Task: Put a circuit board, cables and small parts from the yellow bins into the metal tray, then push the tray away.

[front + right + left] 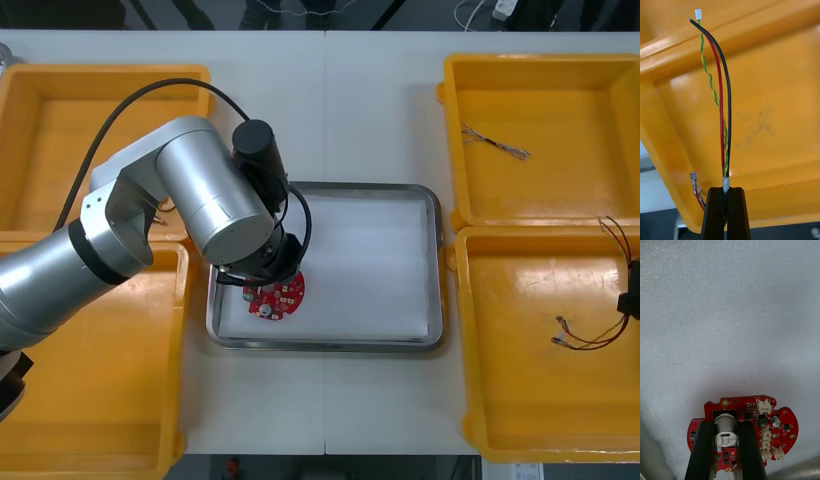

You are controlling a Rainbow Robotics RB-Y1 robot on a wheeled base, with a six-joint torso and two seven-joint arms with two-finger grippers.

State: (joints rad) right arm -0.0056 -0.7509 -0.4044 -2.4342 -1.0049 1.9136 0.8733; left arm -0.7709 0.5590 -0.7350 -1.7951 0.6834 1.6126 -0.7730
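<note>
A round red circuit board (278, 298) lies low over the left front corner of the metal tray (430, 270), which is white inside. My left gripper (725, 423) is around the silver cylinder standing on the circuit board (780, 427), one finger (702, 450) on each side. The left arm's wrist hides the left gripper (266, 278) in the front view. At the table's right edge my right gripper (632, 300) hangs over the right front bin (520, 400). The right gripper (726, 189) is shut on a bundle of red, black and twisted cables (720, 101).
The held bundle's other end, with metal connectors (694, 180), hangs beside the right fingers. A thin twisted cable (497, 143) lies in the right back bin (540, 70). Two more yellow bins (60, 110) stand at the left, partly under the left arm.
</note>
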